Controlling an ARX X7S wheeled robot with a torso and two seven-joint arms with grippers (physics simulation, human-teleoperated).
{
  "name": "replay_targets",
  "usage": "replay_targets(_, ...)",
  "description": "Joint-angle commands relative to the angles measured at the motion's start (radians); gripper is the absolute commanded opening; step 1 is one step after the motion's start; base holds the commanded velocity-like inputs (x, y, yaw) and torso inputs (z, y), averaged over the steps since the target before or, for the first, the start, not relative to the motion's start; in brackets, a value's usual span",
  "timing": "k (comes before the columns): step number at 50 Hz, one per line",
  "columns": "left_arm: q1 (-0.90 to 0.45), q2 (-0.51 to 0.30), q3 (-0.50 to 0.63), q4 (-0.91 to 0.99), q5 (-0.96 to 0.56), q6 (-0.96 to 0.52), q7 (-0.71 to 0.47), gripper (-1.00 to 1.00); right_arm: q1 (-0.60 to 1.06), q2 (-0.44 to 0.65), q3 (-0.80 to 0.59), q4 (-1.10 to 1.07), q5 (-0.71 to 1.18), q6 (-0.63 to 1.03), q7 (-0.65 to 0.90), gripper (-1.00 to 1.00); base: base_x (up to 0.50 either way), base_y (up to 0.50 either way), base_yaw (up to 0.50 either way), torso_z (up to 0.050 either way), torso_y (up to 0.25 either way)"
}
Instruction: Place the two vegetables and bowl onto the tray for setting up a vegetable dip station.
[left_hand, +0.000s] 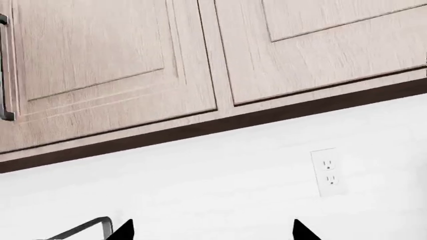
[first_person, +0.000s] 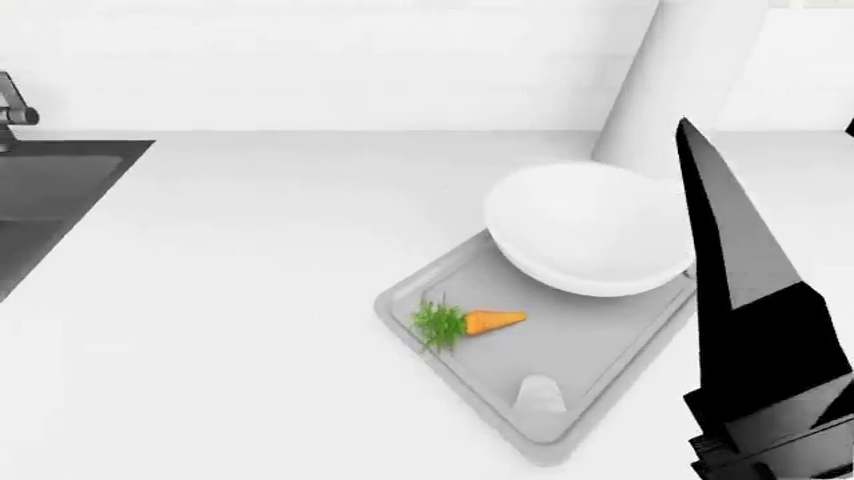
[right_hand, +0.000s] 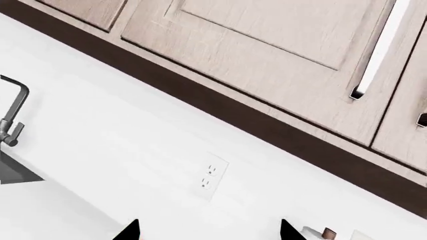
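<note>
The light grey tray (first_person: 601, 350) lies at an angle on the white counter, right of centre in the head view. A small orange carrot (first_person: 470, 322) with a green leafy top lies on it. The wide white bowl (first_person: 594, 228) rests over the tray's far end. My right arm (first_person: 761, 330) rises as a black shape over the tray's right side. The right gripper (right_hand: 208, 232) is open, its two black fingertips (right_hand: 127, 231) wide apart and empty, facing the wall. The left gripper (left_hand: 213, 232) is open and empty too, and out of the head view.
A tall white cylinder (first_person: 667, 80) stands behind the bowl. A dark sink basin (first_person: 54, 200) with a faucet (first_person: 14, 105) sits at the far left. Wood wall cabinets (left_hand: 107, 65) hang above the white backsplash, which carries an outlet (left_hand: 327, 172).
</note>
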Motion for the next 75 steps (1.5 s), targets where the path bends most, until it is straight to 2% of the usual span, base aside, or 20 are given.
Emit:
replay_targets(1,-0.087,-0.023,-0.123,0.048,-0.103,-0.013,-0.072,1.00,-0.050,-0.083,0.321,-0.037,0.248,0.114,0.221,1.00,0.04,0.50,0.00,0.000,0.000)
replay_targets(9,-0.157,-0.023,-0.238,0.052,-0.306,-0.055,-0.162,1.00,-0.031,-0.045,0.376,-0.037,0.318,0.112,0.221,1.00,0.06,0.50,0.00,0.000,0.000)
replay_targets(11,-0.176,-0.023,-0.274,0.056,-0.364,-0.049,-0.186,1.00,-0.135,-0.037,0.514,-0.037,0.338,0.145,0.221,1.00,0.09,0.50,0.00,0.000,0.000)
replay_targets(16,-0.175,-0.023,-0.319,0.056,-0.418,-0.051,-0.212,1.00,-0.232,-0.074,0.622,-0.037,0.373,0.213,0.221,1.00,0.09,0.50,0.00,0.000,0.000)
replay_targets(24,-0.147,-0.023,-0.353,0.057,-0.425,-0.057,-0.217,1.00,-0.218,-0.043,0.645,-0.037,0.409,0.186,0.221,1.00,0.10,0.50,0.00,0.000,0.000)
replay_targets(37,-0.124,-0.023,-0.421,0.057,-0.483,-0.068,-0.259,1.00,-0.308,-0.052,0.784,-0.037,0.469,0.221,0.221,1.00,0.10,0.50,0.00,0.000,0.000)
replay_targets(41,-0.114,-0.023,-0.435,0.057,-0.487,-0.067,-0.259,1.00,-0.288,-0.079,0.873,-0.037,0.522,0.185,0.221,1.00,0.06,0.25,0.00,0.000,0.000)
replay_targets(42,-0.113,-0.023,-0.439,0.057,-0.490,-0.065,-0.259,1.00,-0.327,-0.047,0.849,-0.037,0.492,0.213,0.221,1.00,-0.10,0.04,0.00,0.000,0.000)
replay_targets(49,-0.095,-0.023,-0.456,0.057,-0.493,-0.068,-0.259,1.00,-0.366,-0.079,0.830,-0.037,0.467,0.272,0.221,1.00,-0.33,0.44,0.00,0.000,0.000)
replay_targets(52,-0.086,-0.023,-0.460,0.057,-0.491,-0.068,-0.259,1.00,-0.404,-0.094,0.865,-0.037,0.470,0.306,0.221,1.00,-0.19,0.50,0.00,0.000,0.000)
replay_targets(61,-0.073,-0.023,-0.487,0.057,-0.503,-0.046,-0.259,1.00,-0.383,-0.135,0.902,-0.037,0.540,0.300,0.221,1.00,-0.10,0.33,0.00,0.000,0.000)
replay_targets(64,-0.067,-0.023,-0.493,0.057,-0.503,-0.043,-0.259,1.00,-0.401,-0.128,0.882,-0.037,0.524,0.355,0.221,1.00,0.00,0.34,0.00,0.000,0.000)
replay_targets(75,-0.048,-0.023,-0.514,0.057,-0.500,-0.054,-0.260,1.00,-0.417,-0.119,0.892,-0.037,0.523,0.354,0.221,1.00,0.00,0.50,0.00,0.000,0.000)
